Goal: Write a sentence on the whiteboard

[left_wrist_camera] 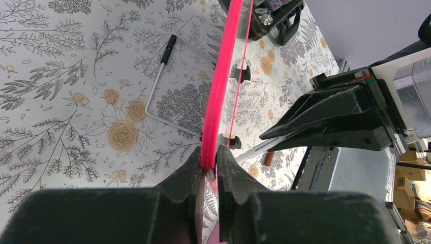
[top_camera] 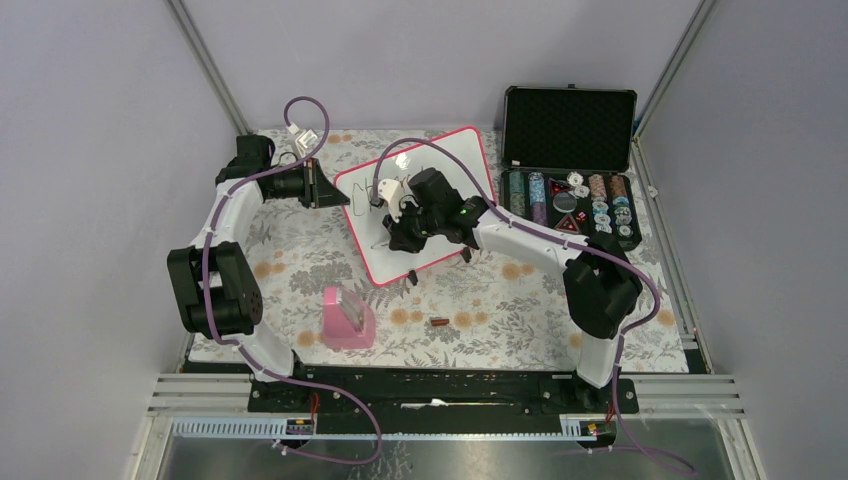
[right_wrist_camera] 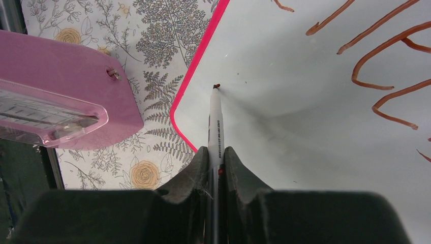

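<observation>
Centrally on the floral counter (top_camera: 300,250) sat the whiteboard (top_camera: 455,165); left jaws clenched its pink frame, right jaws grasped a marker (right_wrist_camera: 215,117), tip against the board near the brown sentence (right_wrist_camera: 386,66)

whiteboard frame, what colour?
Bright pink-red whiteboard frame; shows best in the left wrist view.

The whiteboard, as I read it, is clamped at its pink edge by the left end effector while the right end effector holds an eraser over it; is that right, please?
Not quite: the right end effector holds a marker, not an eraser, over the whiteboard, as the right wrist view shows. The left end effector does clamp its pink edge.
</observation>
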